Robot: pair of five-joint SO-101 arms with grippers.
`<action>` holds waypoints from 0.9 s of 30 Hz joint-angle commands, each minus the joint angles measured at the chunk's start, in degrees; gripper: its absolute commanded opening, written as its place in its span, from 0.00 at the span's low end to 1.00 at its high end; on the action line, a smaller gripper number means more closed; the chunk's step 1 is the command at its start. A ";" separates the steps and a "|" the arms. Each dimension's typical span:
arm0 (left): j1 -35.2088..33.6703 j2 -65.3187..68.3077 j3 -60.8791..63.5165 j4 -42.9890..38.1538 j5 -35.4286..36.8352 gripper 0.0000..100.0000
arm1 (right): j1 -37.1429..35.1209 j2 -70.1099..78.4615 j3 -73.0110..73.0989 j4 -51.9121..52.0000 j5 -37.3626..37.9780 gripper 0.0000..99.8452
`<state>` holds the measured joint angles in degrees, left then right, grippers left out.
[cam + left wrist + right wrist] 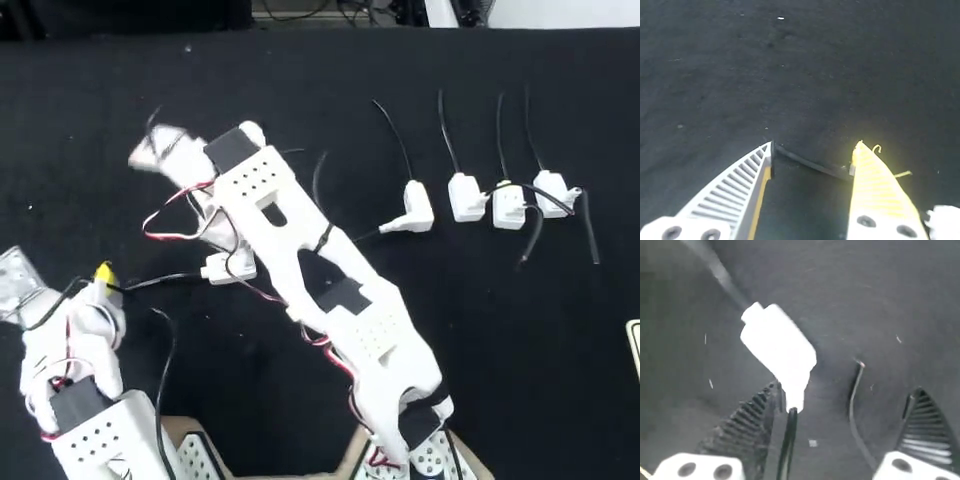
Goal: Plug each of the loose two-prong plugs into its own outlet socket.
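- Step in hand, likely: grasping a plug [777, 347]. It lies just ahead of one finger of the right gripper [846, 387], whose jaws are spread and empty.
- Left gripper [814, 145] is released, with a cable [810, 165] across its tips.
- Next: centre on the plug, then clench.

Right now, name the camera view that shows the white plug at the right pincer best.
The right wrist view: the white plug shows whole just beyond the open right pincer, by one fingertip. The high view gives a white patch at that arm's tip, where plug and pincer cannot be told apart.

A white plug [415, 210] lies on the black table [560, 330] beside an arm [320, 265].
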<state>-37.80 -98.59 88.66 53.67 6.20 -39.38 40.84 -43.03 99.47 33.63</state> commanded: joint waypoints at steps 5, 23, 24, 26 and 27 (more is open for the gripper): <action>-3.82 -0.53 -2.59 -1.05 3.96 0.26 | -3.78 -2.77 9.45 -0.88 22.77 0.36; -3.21 -0.53 -2.59 -1.05 3.96 0.26 | -1.93 3.82 15.52 -16.44 4.66 0.04; -3.21 -0.53 -2.59 -1.05 3.96 0.26 | -1.05 3.21 15.43 -16.00 2.73 0.01; -3.21 -0.53 -2.59 -1.05 3.96 0.26 | 1.49 1.19 15.25 -13.98 -0.97 0.01; -3.21 -0.53 -2.59 -1.05 3.96 0.26 | 2.81 -0.22 15.16 -12.66 -3.69 0.01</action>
<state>-41.05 -98.59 88.66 53.67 9.45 -40.26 44.62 -27.38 83.38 35.82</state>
